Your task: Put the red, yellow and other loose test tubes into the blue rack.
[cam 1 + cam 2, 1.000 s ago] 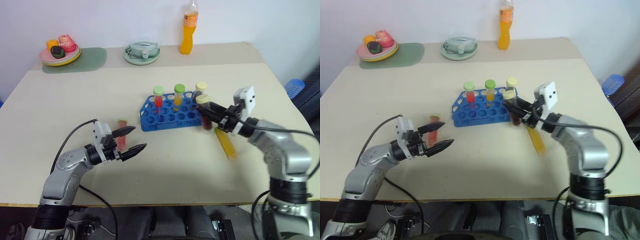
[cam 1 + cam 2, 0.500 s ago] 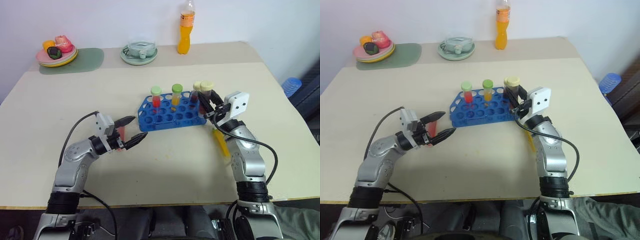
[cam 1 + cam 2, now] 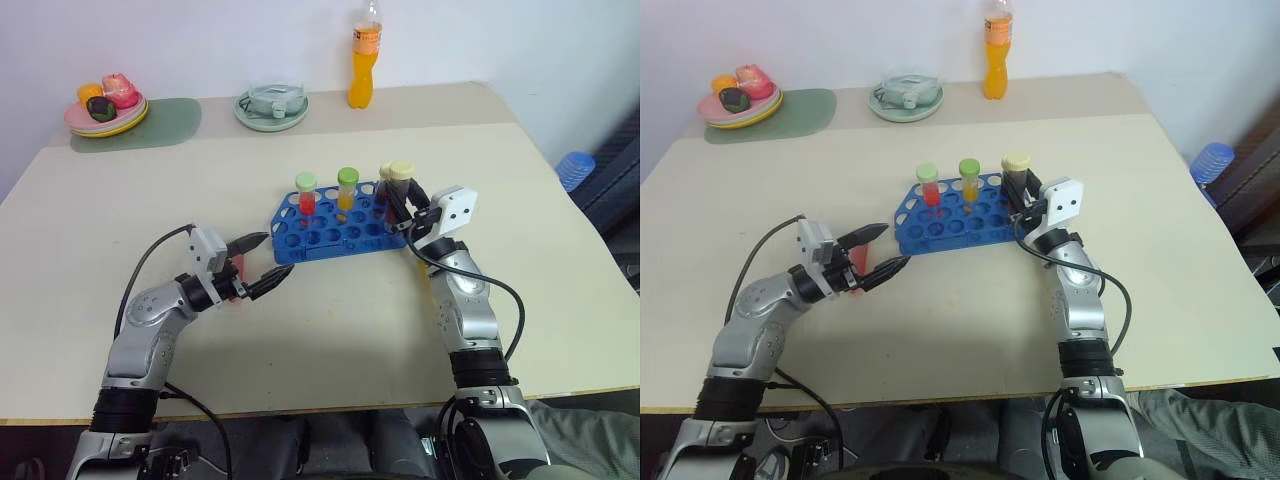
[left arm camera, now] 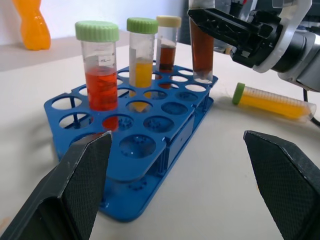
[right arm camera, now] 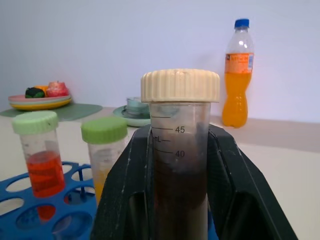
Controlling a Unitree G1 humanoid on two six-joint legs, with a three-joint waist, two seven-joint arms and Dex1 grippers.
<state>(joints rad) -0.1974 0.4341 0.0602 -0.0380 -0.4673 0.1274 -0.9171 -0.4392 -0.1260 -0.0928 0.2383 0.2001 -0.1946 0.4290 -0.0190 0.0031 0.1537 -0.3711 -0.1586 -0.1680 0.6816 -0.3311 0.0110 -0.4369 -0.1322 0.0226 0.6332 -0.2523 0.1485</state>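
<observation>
Status: your right gripper (image 4: pixel 220 30) has its fingers pinched on a dark brown tube (image 5: pixel 180 170) with a cream cap, held upright over the right end of the blue rack (image 3: pixel 335 225), its base at a hole there; seating not confirmed.

Already standing in the rack: a red tube with green cap (image 4: pixel 100 82), a yellow tube with green cap (image 4: pixel 141 55), and a second brown tube with cream cap (image 4: pixel 167 45).

Still loose: a yellow tube with green cap (image 4: pixel 272 101) lying on the surface to the right of the rack, and a reddish tube (image 3: pixel 236 275) lying on the surface beneath your left gripper (image 3: pixel 262 262), not yet gripped.

Judgement: you're past halfway; one insertion in hand, two tubes left.
</observation>
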